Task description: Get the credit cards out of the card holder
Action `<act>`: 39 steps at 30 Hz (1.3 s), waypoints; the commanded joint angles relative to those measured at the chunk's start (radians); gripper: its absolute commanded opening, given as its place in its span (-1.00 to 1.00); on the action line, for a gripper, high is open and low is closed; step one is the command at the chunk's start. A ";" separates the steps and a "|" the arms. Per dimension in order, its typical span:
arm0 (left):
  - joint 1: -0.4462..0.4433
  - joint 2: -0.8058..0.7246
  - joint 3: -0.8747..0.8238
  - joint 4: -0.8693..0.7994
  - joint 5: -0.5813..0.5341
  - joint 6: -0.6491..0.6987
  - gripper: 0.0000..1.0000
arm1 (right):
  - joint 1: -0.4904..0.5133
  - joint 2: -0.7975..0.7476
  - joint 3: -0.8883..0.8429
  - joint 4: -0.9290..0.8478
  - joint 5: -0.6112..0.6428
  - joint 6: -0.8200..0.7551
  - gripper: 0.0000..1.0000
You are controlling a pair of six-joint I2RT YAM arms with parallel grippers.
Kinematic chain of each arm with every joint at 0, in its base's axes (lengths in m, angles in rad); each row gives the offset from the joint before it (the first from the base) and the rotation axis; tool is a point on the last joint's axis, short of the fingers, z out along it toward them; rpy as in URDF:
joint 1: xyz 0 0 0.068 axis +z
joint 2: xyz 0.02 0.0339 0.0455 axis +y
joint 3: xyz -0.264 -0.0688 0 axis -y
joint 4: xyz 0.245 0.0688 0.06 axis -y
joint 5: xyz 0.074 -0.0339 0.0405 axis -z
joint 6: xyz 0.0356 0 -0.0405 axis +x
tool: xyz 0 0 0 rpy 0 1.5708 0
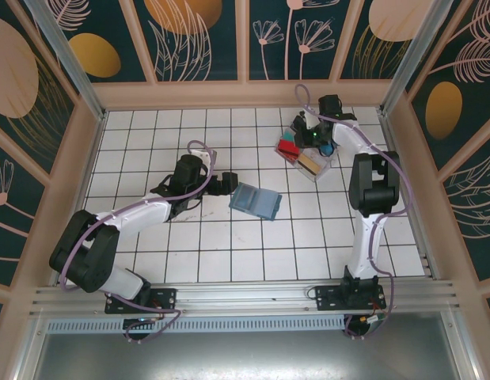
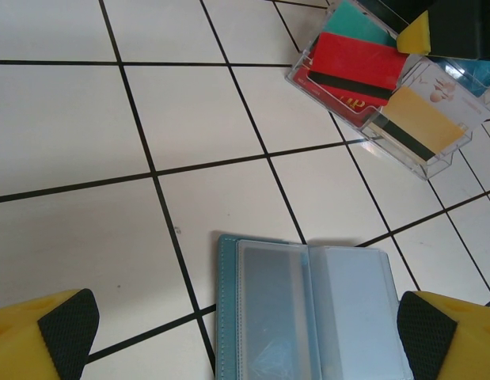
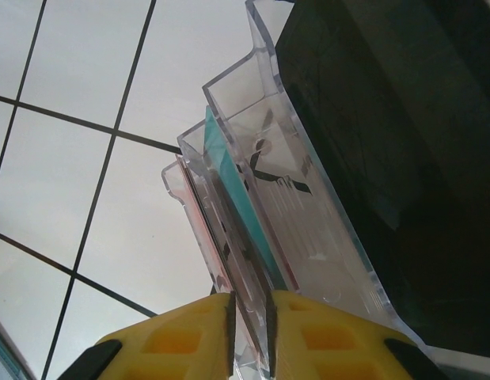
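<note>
The teal card holder [image 1: 255, 200] lies open on the tiles, and in the left wrist view its clear sleeves [image 2: 308, 309] look empty. My left gripper [image 1: 229, 184] [image 2: 246, 326] hovers wide open just left of it, one finger on each side. A red credit card [image 2: 351, 67] stands in the clear tray [image 2: 438, 154], between a teal card [image 2: 359, 20] and a yellow one [image 2: 419, 119]. My right gripper [image 1: 304, 129] [image 3: 251, 332] is down at the tray [image 3: 308, 198], its jaws nearly together on a thin clear partition beside a pale pink card edge [image 3: 191, 207].
The clear tray [image 1: 306, 156] stands at the back right of the tiled floor, near the right wall. Tall walls line the back and sides of the floor. Bare tiles [image 1: 252, 253] stretch in front of the card holder.
</note>
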 commanded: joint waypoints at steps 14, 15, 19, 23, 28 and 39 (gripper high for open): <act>0.011 -0.013 -0.015 -0.004 -0.010 0.001 0.97 | 0.040 -0.014 -0.011 -0.024 0.101 -0.084 -0.89; 0.012 -0.015 -0.014 -0.006 -0.010 0.001 0.97 | 0.041 -0.015 -0.015 -0.019 0.105 -0.087 -0.92; 0.012 -0.016 -0.015 -0.006 -0.010 0.003 0.97 | 0.044 -0.049 -0.056 0.021 0.115 -0.116 -1.00; 0.012 -0.015 -0.014 -0.006 -0.010 0.001 0.97 | 0.049 -0.103 -0.128 0.088 0.117 -0.153 -1.00; 0.013 -0.012 -0.012 -0.003 -0.006 -0.002 0.97 | 0.059 -0.139 -0.200 0.146 0.110 -0.175 -1.00; 0.016 -0.025 -0.012 -0.014 -0.015 -0.011 0.97 | 0.063 -0.204 -0.186 0.160 0.108 -0.110 -0.37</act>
